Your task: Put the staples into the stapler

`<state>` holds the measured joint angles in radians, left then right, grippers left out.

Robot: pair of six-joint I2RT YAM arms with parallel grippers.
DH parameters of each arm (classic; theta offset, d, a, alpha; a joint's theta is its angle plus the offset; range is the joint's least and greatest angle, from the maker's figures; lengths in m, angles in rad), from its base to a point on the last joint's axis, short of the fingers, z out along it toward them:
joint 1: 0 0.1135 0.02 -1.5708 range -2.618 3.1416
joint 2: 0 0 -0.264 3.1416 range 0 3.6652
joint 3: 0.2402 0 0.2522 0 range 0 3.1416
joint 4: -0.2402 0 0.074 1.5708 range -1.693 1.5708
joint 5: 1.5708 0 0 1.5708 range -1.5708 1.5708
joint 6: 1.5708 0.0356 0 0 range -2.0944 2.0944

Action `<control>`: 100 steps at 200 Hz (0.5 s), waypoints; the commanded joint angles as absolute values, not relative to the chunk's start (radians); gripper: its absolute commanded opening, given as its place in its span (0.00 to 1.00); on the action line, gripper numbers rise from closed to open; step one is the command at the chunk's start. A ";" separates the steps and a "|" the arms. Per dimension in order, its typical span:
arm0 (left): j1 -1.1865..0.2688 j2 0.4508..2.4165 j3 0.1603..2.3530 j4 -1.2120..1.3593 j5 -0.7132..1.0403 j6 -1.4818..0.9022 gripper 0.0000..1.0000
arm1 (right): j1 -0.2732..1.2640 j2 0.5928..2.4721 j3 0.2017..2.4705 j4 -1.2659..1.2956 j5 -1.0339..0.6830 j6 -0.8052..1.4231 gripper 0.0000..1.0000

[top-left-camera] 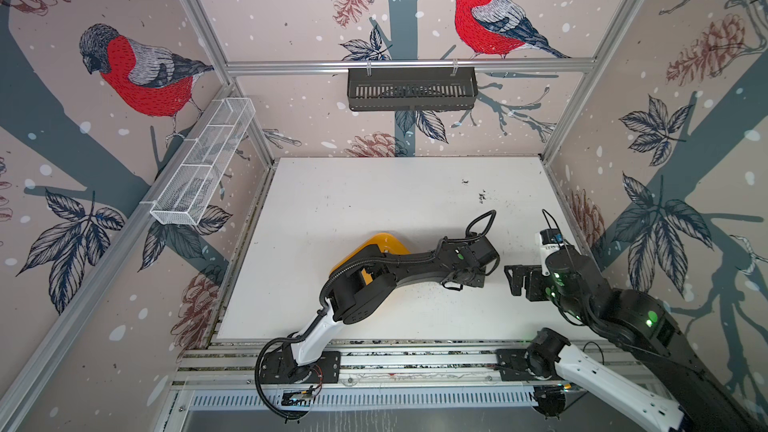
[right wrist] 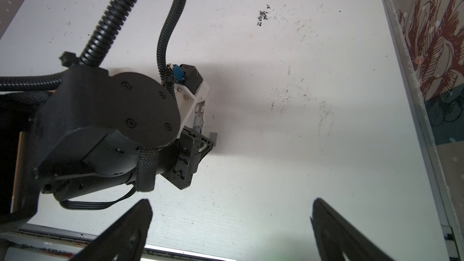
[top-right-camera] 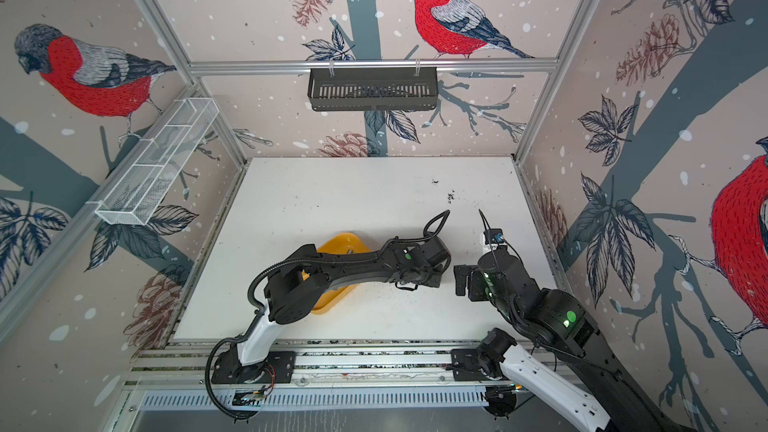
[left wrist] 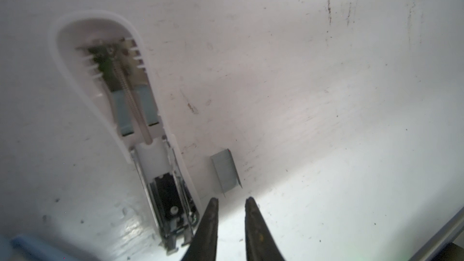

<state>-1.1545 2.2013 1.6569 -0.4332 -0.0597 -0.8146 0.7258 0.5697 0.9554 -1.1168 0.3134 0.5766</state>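
In both top views the left arm [top-left-camera: 415,270] hides what lies beneath; the right claw [top-left-camera: 511,280], at its 3 o'clock, gapes empty. The left wrist view shows the left claw [left wrist: 231,205] narrowly apart, empty, near the staples [left wrist: 226,171] just beside the opened stapler [left wrist: 140,131].

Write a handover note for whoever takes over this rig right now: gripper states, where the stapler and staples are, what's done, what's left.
Left gripper: jaws narrowly apart, empty, just short of the staple strip.
Right gripper: wide open, empty, off to the side.
Stapler: lying opened on the table, channel exposed, no staples visible in it. The staple strip lies beside it, not touching.
Done: stapler opened.
Left: grasp the staple strip, seat it in the channel, close the stapler.
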 commanded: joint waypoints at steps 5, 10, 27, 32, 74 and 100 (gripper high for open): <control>-1.152 2.212 1.676 -0.468 -0.084 -0.816 0.21 | 0.726 0.567 0.956 -1.103 0.330 0.578 1.00; -1.152 2.214 1.678 -0.469 -0.086 -0.816 0.21 | 0.727 0.566 0.957 -1.103 0.330 0.577 1.00; -1.152 2.222 1.683 -0.475 -0.090 -0.816 0.21 | 0.727 0.567 0.958 -1.104 0.328 0.575 1.00; -1.152 2.225 1.684 -0.476 -0.092 -0.816 0.21 | 0.727 0.566 0.957 -1.103 0.326 0.576 1.00; -1.151 2.246 1.701 -0.480 -0.086 -0.816 0.20 | 0.727 0.565 0.971 -1.114 0.269 0.565 1.00; -1.148 2.248 1.701 -0.481 -0.086 -0.816 0.18 | 0.726 0.550 0.983 -1.130 0.227 0.558 1.00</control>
